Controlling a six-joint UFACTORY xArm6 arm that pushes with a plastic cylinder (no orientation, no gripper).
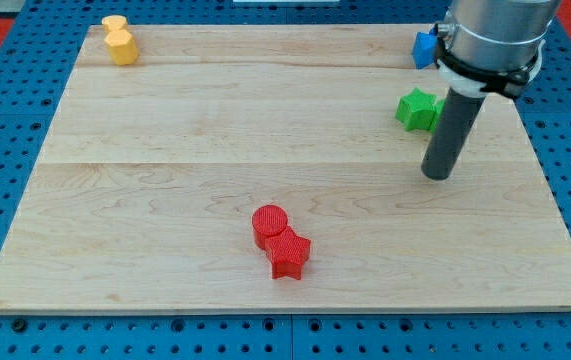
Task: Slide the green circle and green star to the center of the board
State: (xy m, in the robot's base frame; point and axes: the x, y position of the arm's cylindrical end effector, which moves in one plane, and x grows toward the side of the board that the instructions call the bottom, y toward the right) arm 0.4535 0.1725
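1. We are seeing one wooden board (215, 130) lying on a blue pegboard (5, 110).
2. Our tip (438, 176), a bare rod gripping nothing, is resting at 5 o'clock of the one green star (417, 109), just beside it.
3. We are counting two red blocks, a red circle (269, 224) touching a red star (290, 254), at the board's 6 o'clock.
4. Two yellow blocks are sitting at 11 o'clock and one blue block (424, 49) at 1 o'clock; we cannot make out a green circle.

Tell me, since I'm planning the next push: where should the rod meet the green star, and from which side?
Probably its right-hand edge, pushing toward the view's left and slightly down. The green star sits near the board's right edge, and my tip is just below and right of it, not touching.
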